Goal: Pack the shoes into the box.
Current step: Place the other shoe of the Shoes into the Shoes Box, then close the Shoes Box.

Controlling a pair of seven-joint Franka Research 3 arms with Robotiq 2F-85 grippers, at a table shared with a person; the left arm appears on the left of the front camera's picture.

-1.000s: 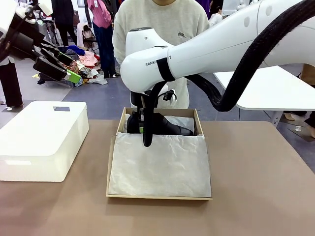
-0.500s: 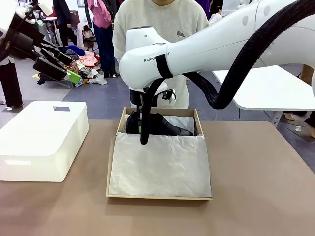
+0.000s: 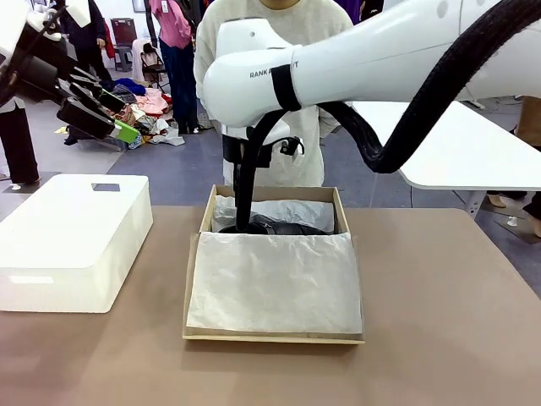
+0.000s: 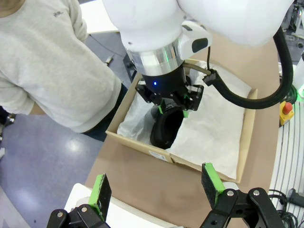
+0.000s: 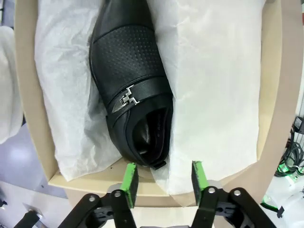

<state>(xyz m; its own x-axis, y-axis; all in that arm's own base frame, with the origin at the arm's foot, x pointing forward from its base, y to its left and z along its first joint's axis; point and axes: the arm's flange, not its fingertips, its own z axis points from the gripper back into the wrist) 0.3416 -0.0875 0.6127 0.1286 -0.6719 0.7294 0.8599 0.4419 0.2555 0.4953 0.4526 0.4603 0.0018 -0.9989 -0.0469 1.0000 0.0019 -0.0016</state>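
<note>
We judge one shoe (image 5: 130, 90) placed, lying on the tissue (image 5: 71, 118) at the far end of the box (image 3: 275, 339), our right gripper (image 5: 163, 171) parted and empty just above its heel, the left gripper (image 4: 155, 178) wide and empty off to the side, so next we must fetch its partner.

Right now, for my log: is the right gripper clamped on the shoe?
No, the right gripper is open, apart from the shoe in the box.
</note>
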